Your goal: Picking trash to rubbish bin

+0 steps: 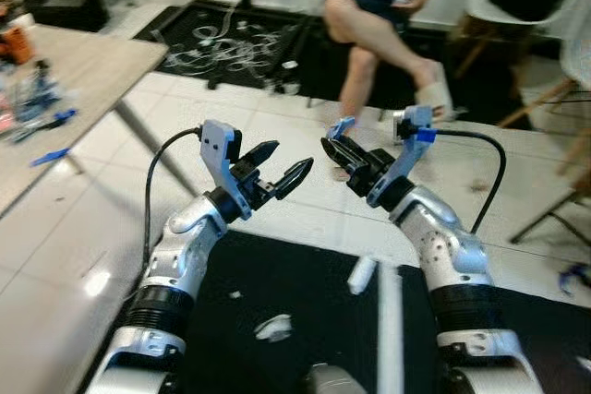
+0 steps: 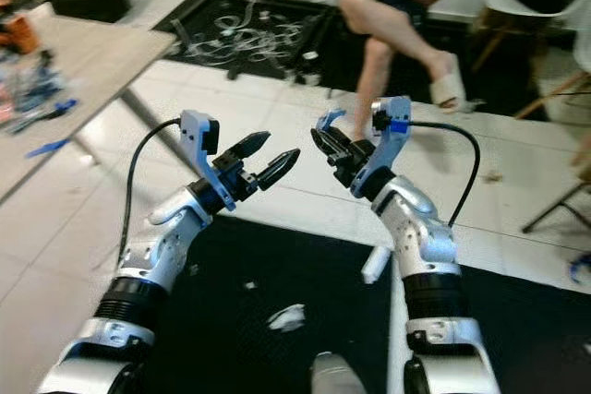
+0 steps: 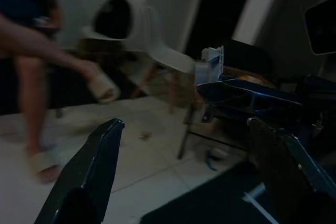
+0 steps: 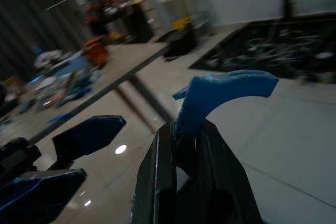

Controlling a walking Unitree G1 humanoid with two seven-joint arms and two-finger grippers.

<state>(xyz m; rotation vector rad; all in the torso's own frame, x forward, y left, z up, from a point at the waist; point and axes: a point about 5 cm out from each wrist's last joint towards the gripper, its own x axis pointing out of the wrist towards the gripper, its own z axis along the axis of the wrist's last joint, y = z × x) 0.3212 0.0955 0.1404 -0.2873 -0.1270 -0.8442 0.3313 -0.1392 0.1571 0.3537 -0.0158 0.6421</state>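
Right tool: my right tool (image 1: 334, 149) sits at centre frame, raised over the white tiled floor (image 1: 277, 126), its black fingers (image 4: 181, 182) pinched on a curved scrap of light blue plastic (image 4: 226, 94).
Blue scrap: it juts up past the fingertips, held in the air.
Left tool: my left tool (image 1: 284, 168) is just left of centre, facing the right one, fingers spread moderately with nothing between them.
Black mat: a dark mat (image 1: 277, 283) lies below my arms in the lower frame.
Other trash: a crumpled white scrap (image 1: 273, 327) and a short white tube (image 1: 361, 275) lie on the mat.
Counter: a pale wooden counter (image 1: 83, 71) at upper left carries blue clutter.
Person: a seated person's legs (image 1: 369, 53) show at top centre.
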